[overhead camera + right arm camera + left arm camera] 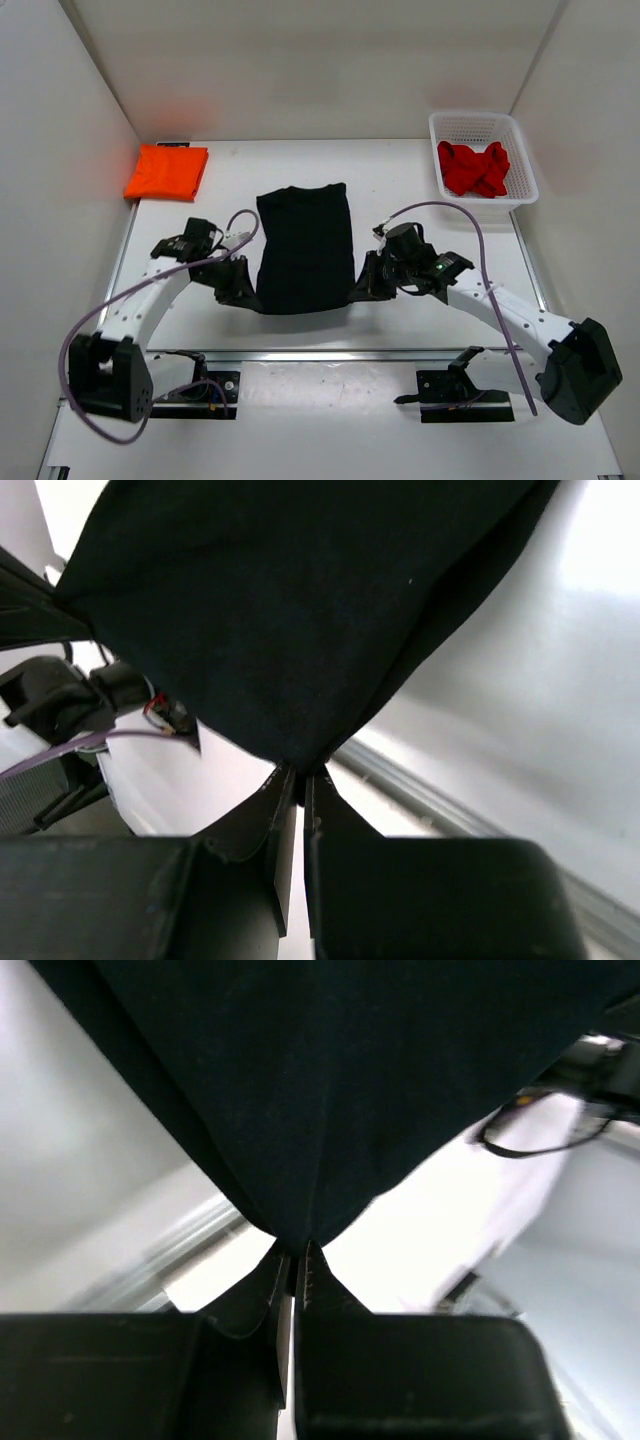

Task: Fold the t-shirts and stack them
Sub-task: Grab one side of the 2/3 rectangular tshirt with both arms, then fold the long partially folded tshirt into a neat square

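I'm holding the black t-shirt (305, 245) by its near corners, left gripper (243, 288) and right gripper (366, 284) each pinching tight on cloth

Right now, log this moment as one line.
left gripper: shut on black t-shirt | right gripper: shut on black t-shirt | orange t-shirt: folded, far-left | red t-shirt: in basket

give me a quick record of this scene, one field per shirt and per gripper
black t-shirt: centre, lifted, near corners pinched by both grippers
orange t-shirt: folded, far left corner
red t-shirt: crumpled inside the white basket, far right
left gripper: shut on the black t-shirt's near left corner
right gripper: shut on its near right corner
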